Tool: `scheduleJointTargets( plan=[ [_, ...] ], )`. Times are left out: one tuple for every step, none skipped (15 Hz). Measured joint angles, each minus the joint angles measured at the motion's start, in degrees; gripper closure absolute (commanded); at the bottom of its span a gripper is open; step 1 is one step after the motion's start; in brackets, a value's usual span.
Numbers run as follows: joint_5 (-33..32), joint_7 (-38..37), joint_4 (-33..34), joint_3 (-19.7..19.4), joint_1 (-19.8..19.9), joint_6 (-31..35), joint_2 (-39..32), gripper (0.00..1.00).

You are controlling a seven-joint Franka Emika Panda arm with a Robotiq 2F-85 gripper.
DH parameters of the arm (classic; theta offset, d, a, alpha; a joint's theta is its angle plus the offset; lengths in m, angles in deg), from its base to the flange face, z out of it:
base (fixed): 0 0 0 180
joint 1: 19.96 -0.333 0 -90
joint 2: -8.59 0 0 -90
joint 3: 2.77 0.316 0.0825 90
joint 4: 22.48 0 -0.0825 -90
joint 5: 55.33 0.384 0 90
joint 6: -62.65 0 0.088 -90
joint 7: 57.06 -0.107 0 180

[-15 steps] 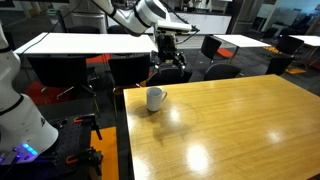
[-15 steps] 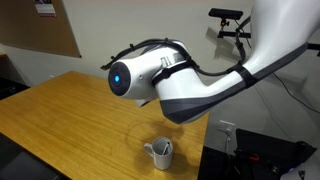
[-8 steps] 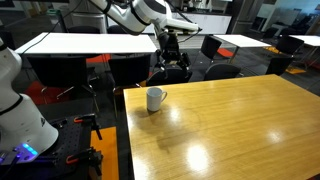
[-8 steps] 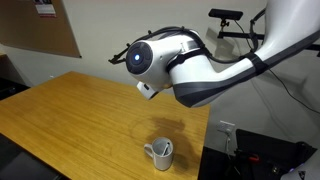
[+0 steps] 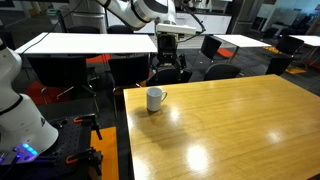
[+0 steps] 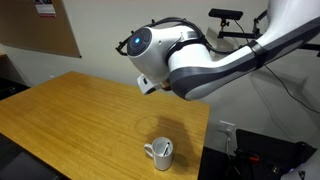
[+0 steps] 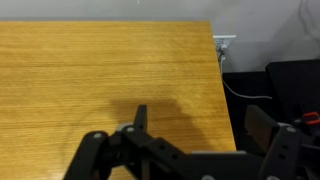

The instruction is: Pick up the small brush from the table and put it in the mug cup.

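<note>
The white mug cup (image 5: 155, 98) stands near the far left corner of the light-wood table (image 5: 230, 130); it also shows near the table's edge in an exterior view (image 6: 160, 153). A thin dark mark shows at its mouth there, but I cannot tell whether it is the small brush; no brush lies on the table. My gripper (image 5: 168, 60) hangs high above and in front of the mug. In the wrist view my gripper (image 7: 200, 125) is open and empty over bare table (image 7: 100, 70). In an exterior view the arm's bulky joint (image 6: 175, 60) hides the fingers.
White-topped tables (image 5: 90, 42) with dark chairs stand behind the table. A white robot body (image 5: 15, 100) is at the left. A wall socket and cable (image 7: 222, 48) and dark equipment (image 7: 295, 85) lie past the table edge. A corkboard (image 6: 40, 30) hangs on the wall.
The gripper has barely moved above the mug. The mug has not moved.
</note>
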Motion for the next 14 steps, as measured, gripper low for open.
scheduleJointTargets(
  plan=[
    [1.80,-1.74,0.38,-0.25,0.00,0.00,-0.06,0.00],
    [3.46,-3.56,0.78,-0.55,0.00,0.00,-0.15,0.00],
    [4.96,-5.45,1.15,-0.89,0.01,0.00,-0.21,0.00],
    [6.29,-7.43,1.47,-1.20,0.05,0.00,-0.23,0.00],
    [7.45,-9.54,1.78,-1.52,0.09,0.00,-0.23,0.00],
    [8.62,-11.58,2.11,-1.87,0.10,0.00,-0.24,0.00],
    [9.90,-13.56,2.43,-2.22,0.13,0.00,-0.24,0.00],
    [11.23,-15.39,2.74,-2.54,0.20,0.00,-0.24,0.00],
    [12.63,-17.26,3.05,-2.75,0.39,0.01,-0.24,0.00],
    [14.03,-19.05,3.38,-3.00,0.52,0.02,-0.26,0.00],
    [15.58,-20.89,3.72,-3.28,0.63,0.08,-0.27,0.00],
    [17.18,-22.57,4.04,-3.53,0.75,0.22,-0.29,0.00],
    [18.88,-24.09,4.39,-3.78,0.94,0.44,-0.35,0.00],
    [20.69,-25.44,4.78,-3.97,1.23,0.73,-0.44,0.00]
  ],
)
